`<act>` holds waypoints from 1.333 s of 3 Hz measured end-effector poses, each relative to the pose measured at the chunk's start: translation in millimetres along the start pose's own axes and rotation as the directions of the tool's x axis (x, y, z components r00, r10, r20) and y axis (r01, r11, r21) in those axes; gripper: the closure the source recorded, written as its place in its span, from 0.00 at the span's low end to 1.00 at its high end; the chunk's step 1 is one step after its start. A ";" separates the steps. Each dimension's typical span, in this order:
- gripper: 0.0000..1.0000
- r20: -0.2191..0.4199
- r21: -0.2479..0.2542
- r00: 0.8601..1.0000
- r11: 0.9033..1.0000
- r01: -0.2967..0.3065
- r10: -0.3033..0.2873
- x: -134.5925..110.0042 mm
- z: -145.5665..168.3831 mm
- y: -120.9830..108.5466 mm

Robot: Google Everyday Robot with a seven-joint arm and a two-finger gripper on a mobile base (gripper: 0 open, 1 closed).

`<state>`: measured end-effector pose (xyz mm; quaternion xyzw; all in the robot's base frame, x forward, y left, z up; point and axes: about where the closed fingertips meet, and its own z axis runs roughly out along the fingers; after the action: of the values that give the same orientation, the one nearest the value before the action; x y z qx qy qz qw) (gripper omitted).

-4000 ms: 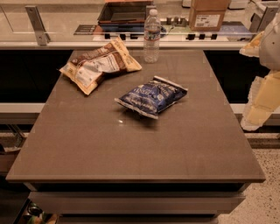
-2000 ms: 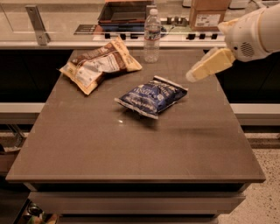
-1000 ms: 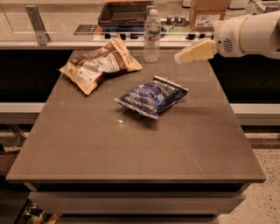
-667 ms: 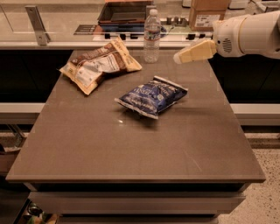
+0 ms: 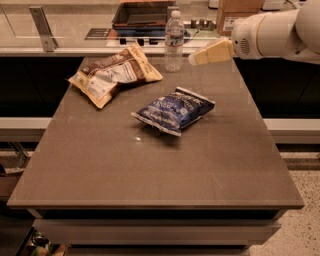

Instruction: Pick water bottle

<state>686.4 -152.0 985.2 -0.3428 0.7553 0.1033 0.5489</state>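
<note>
The water bottle point(image 5: 174, 41) stands upright at the far edge of the brown table point(image 5: 100, 165). It is clear, with a white cap and a pale label band. My gripper point(image 5: 194, 59) reaches in from the right on a white arm point(image 5: 280, 32). Its cream tip hangs above the table, just right of the bottle's lower half and apart from it. It holds nothing.
A brown-and-tan snack bag point(image 5: 114, 74) lies at the far left of the table. A blue snack bag point(image 5: 174, 110) lies near the middle. Behind the table runs a counter with a dark tray point(image 5: 142, 14), a cardboard box point(image 5: 239, 11) and a metal bracket point(image 5: 42, 26).
Over four seconds the arm has moved from the table's right side and swung left, bringing the gripper tip close to the bottle. The bottle and bags have not moved.
</note>
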 end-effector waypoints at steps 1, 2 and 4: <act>0.00 0.040 -0.014 0.999 1.000 -0.011 0.012 -6.5 26.9 -7.5; 0.00 0.093 -0.052 0.995 0.998 -0.028 0.033 -11.9 56.0 -14.6; 0.00 0.182 -0.144 0.982 0.989 -0.019 0.045 -21.8 105.6 -16.8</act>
<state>780.7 -99.4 968.9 -0.3578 0.6971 0.1970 0.5893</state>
